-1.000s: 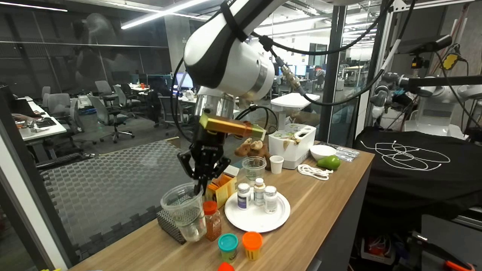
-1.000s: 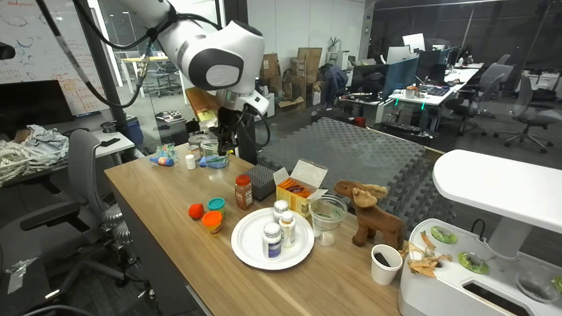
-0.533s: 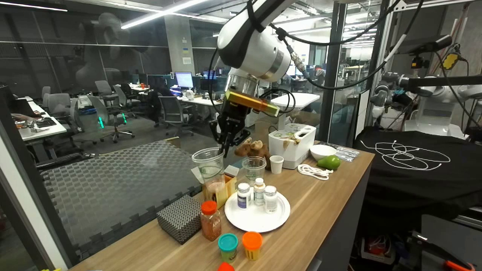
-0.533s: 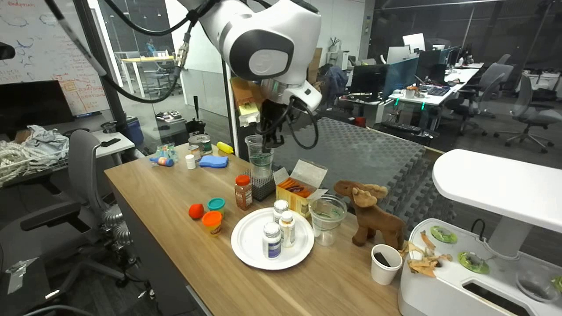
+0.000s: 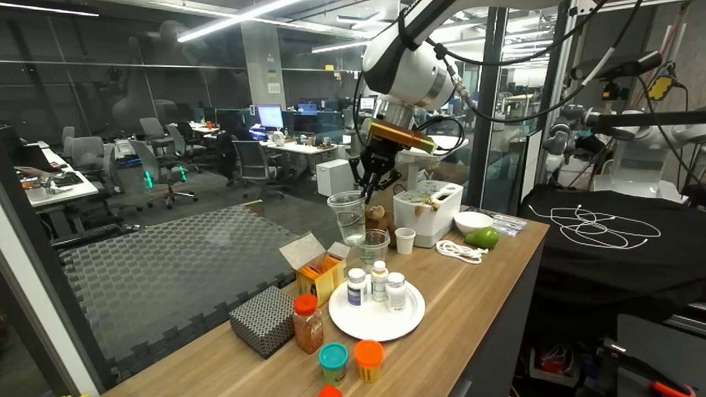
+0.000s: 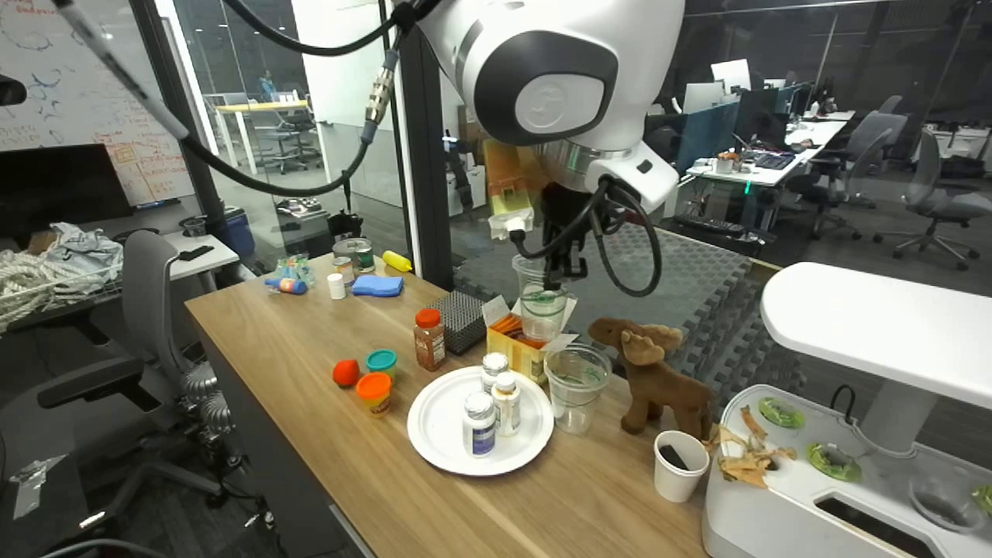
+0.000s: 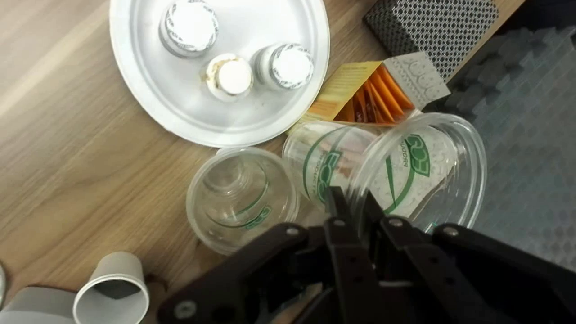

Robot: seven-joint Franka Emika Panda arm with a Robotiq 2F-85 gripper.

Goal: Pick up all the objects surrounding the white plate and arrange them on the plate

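Pinching the wall of a clear cup [image 7: 387, 166] at its rim, the gripper [image 7: 352, 198] hangs in the air off the edge of the white plate [image 6: 438, 422], the cup leaning only a little. In the last second it has swung this load round the plate, from the side where the red-capped bottle [image 6: 430, 341] stands to the side where a second clear cup [image 6: 576, 387] stands just beside the rim. With the held cup raised, I cannot tell whether it is over that second one or over the carton [image 5: 325, 284], also just beside the plate. On the plate nothing has altered: three white bottles [image 6: 480, 426] stand upright there, grouped together. Near the plate, round toward the red-capped bottle, are the teal cup [image 6: 382, 366] and the orange cup [image 6: 375, 395], with a small red object [image 6: 346, 373] farther from the plate. As I judge it, the move brings the plate no new item; the cup seems bound past it, perhaps to be stacked in the second one or set out of the way. If so, the red-capped bottle, the teal cup and the orange cup are yet to be fetched, and the next step calls for a gentle lowering, since a light cup could catch and tip what stands beneath.
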